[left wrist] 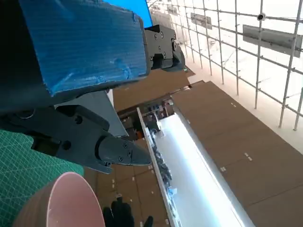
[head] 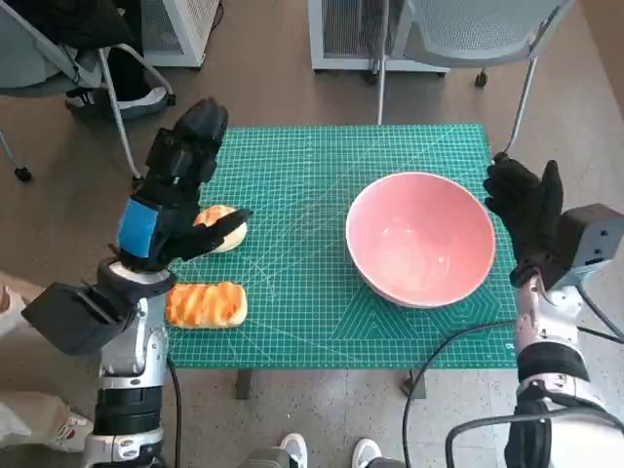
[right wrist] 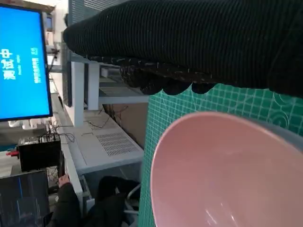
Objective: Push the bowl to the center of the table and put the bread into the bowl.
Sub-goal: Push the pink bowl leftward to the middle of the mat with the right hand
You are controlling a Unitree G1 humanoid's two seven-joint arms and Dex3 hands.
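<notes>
Head view: left hand (head: 180, 190) hovers with fingers spread, holding nothing, over a round bread roll (head: 222, 227), striped bread loaf (head: 206, 304) nearer, pink bowl (head: 420, 238) right of centre on green-matted counter (head: 292, 175), right hand (head: 526, 205) open just beside its rim.

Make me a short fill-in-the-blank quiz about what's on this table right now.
1. The bowl on the green mat is ____ in colour.
2. Inside, the bowl holds ____.
3. The number of bread pieces near the left hand is ____.
4. The right hand in the black glove is at the bowl's ____ side.

Missing words: pink; nothing; two; right
</notes>
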